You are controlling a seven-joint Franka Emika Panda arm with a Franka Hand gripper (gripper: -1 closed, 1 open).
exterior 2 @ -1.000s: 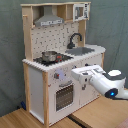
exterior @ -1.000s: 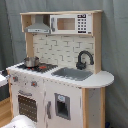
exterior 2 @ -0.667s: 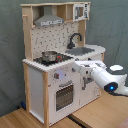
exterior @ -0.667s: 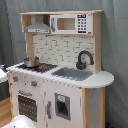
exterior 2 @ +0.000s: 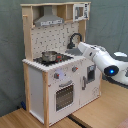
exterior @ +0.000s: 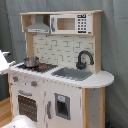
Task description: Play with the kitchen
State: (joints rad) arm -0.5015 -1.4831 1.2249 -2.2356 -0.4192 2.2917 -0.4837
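My arm (exterior 2: 102, 59) has swung in toward the kitchen (exterior 2: 57, 62) since a second ago, its white forward end now up beside the counter's edge at the sink side in the second exterior view, where earlier it hung lower, in front of the cabinet doors. The kitchen stands on a wood floor (exterior 2: 30, 120) before a grey-green curtain (exterior: 116, 45) in both exterior views, tall and white with light-wood trim. A small metal pot (exterior: 31, 61) sits on the black stovetop (exterior: 37, 66); beside it lies the grey sink (exterior: 73, 74) with its black curved faucet (exterior: 84, 59) standing behind. Above, a silver hood (exterior: 39, 27) hangs next to the microwave (exterior: 70, 23) on the top shelf, over a white tiled backsplash (exterior: 60, 49). Below the counter are the oven door (exterior 2: 63, 95) and grey knobs (exterior: 34, 84) with red-orange centres. In the first exterior view only a white sliver of my arm (exterior: 4, 61) shows at the first exterior view's left edge. My fingers are spread.
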